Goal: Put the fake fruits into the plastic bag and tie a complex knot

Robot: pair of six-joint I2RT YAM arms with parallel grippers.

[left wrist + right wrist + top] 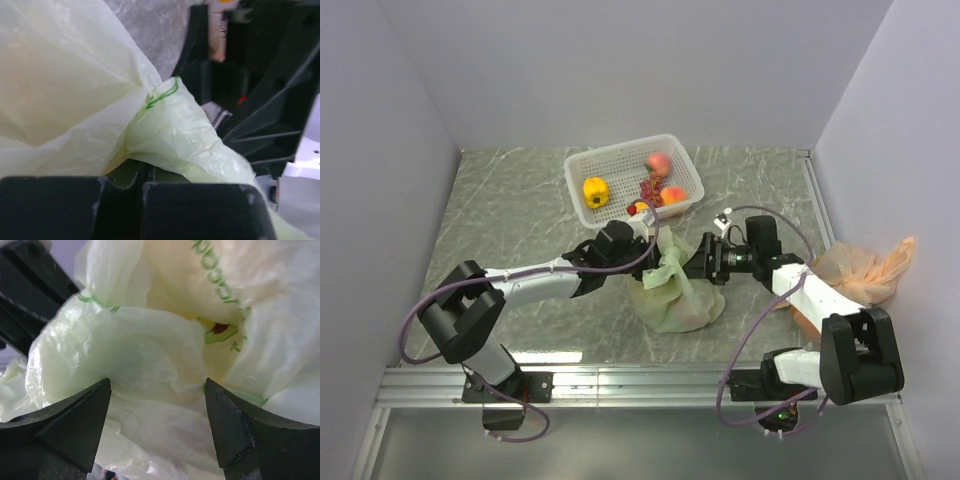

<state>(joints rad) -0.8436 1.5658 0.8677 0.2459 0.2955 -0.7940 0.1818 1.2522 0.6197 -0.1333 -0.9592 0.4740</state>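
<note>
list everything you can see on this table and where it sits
thin translucent pale green plastic bag: one, pale green, table centre, between the arms
white plastic lattice basket: one, white, far centre
glossy yellow plastic fruit: one, yellow, basket's left side
plastic peaches: two, pink-orange, basket's right side
plastic grape bunch: one, dark red, between the peaches
small item: one, red and yellow, basket's near rim, too small to identify
translucent peach-orange plastic bag: one, right edge
marbled table: one, grey
left arm: one, white and black; left jaws shut on the green bag's top
right arm: one, white and black; right jaws open around the green bag
</note>
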